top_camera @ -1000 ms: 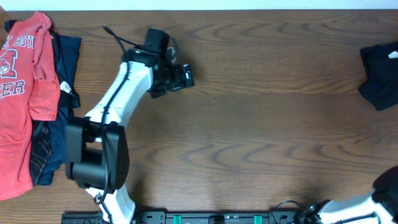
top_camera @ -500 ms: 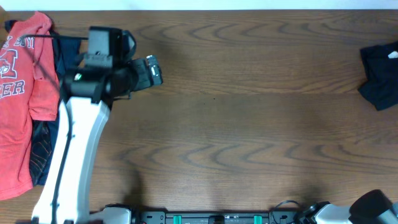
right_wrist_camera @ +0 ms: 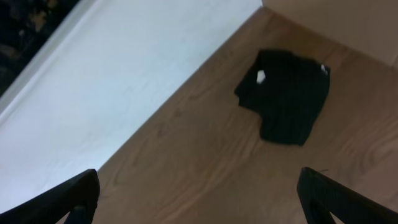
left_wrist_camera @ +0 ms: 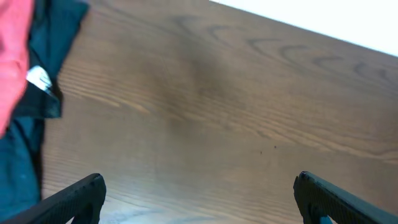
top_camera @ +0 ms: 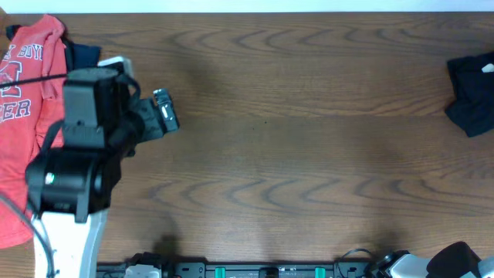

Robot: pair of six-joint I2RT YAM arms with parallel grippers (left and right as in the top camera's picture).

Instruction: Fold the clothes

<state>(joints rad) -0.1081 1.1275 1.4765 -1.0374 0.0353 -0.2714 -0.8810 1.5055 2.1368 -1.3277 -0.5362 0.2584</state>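
The clothes lie in two places. An orange-red lettered T-shirt lies over a navy garment at the table's left edge. The left wrist view shows the same pair, the T-shirt and the navy garment with a white tag. A folded black shirt rests at the far right edge, seen as the black shirt from the right wrist. My left gripper hovers open and empty just right of the pile; the left wrist view shows the gripper above bare wood. My right gripper is open and empty, well short of the black shirt.
The wooden table stretches between the two piles. My left arm's black and white body covers part of the left pile. The right arm shows only at the bottom right corner. A white wall borders the table's far side.
My left arm has swung left and back, carrying its open gripper from the upper middle toward the left pile. The right arm has drawn further into the bottom right corner.
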